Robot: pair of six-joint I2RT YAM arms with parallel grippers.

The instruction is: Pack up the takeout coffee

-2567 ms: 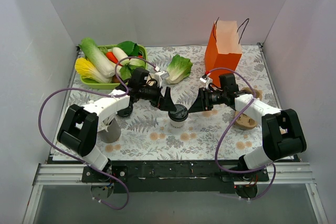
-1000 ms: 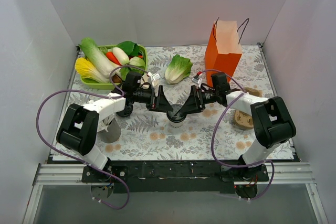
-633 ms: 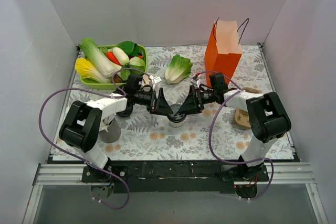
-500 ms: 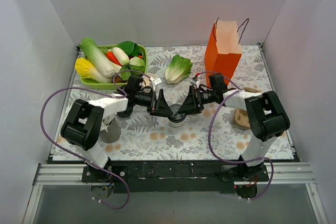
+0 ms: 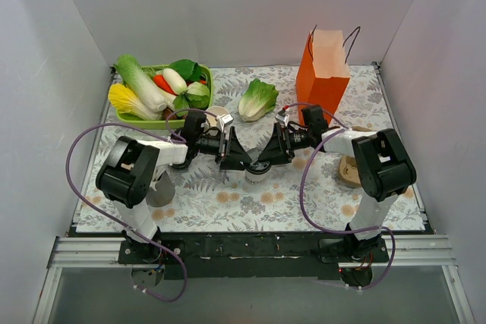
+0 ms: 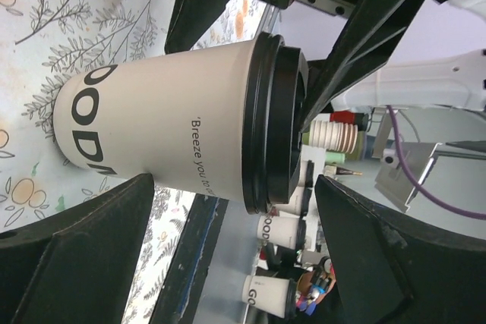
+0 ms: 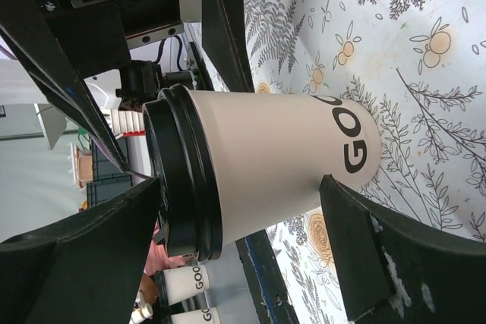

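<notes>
Now, the takeout coffee (image 5: 256, 175) stands upright in the middle of the desk (image 5: 199, 190), with the left gripper (image 5: 237, 158) and right gripper (image 5: 267, 158) flanking it, both spread wide and gripping nothing. Best play, I'd say: one closes gently on the paper wall below the lid (image 6: 273, 111), keeps it upright, then heads for the orange bag (image 5: 323, 81) at far right.

The takeout coffee (image 5: 256, 178) stands mid-desk (image 5: 304, 196); the paper bag (image 5: 323, 81) stands behind it to the right, a lettuce (image 5: 258, 99) directly behind, a vegetable tray (image 5: 143, 121) rear left.
</notes>
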